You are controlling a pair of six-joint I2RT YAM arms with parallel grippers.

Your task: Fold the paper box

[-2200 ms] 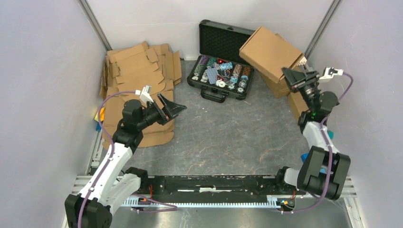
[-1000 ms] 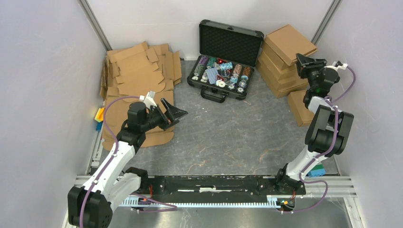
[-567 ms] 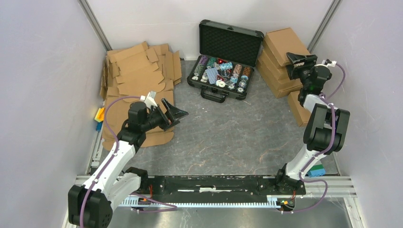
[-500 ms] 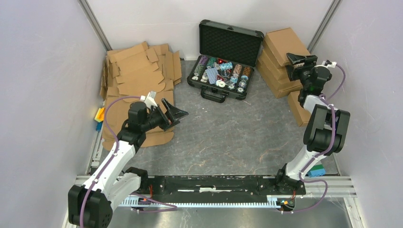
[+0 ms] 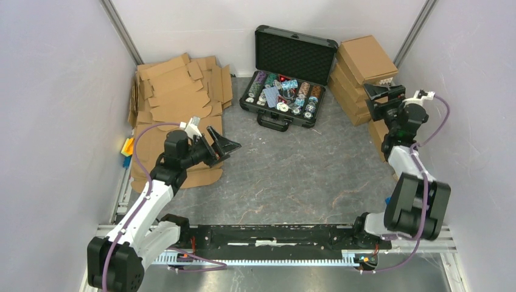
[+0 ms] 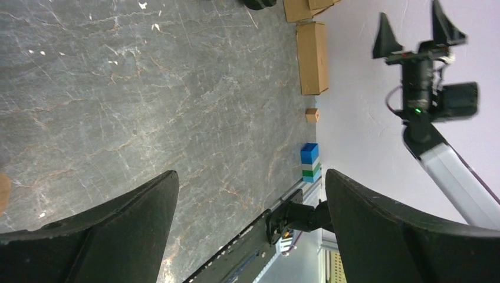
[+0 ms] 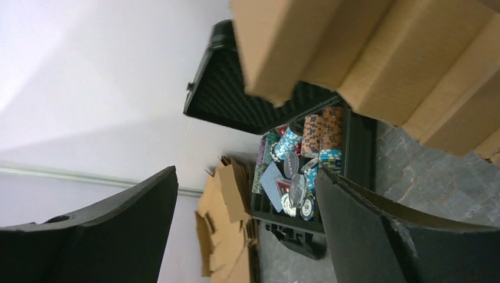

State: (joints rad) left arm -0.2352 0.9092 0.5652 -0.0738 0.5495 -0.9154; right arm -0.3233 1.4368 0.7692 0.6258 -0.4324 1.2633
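The paper box (image 5: 367, 56) is closed and sits on top of the stack of finished boxes (image 5: 348, 97) at the far right of the tabletop (image 5: 292, 176), beside the open black case (image 5: 286, 61) of poker chips. Its lid faces up. Its long axis appears to run roughly near-to-far, with the near end skewed toward the right wall. The right fingers (image 5: 382, 91) are the nearer pair. They hover just beside the near-left corner of the box without touching it, so the box lies beyond them. They are spread apart and hold nothing. In the right wrist view the gap between them shows only the case, the far wall and distant cardboard, with the boxes along the upper edge. The right arm rises from its base along the right wall, wrist turned toward the stack. The left fingers (image 5: 224, 141) are well apart from the box, across the tabletop, and are likewise spread and empty. They are held above the edge of a flat blank (image 5: 204, 175) that lies in front of the pile of blanks (image 5: 176, 85). The left arm is bent at the elbow and points toward the tabletop centre. Judgement: this box looks finished and stowed, so any further contact with it falls to the right arm, approaching from the near side. A fresh blank lies nearer the left arm.
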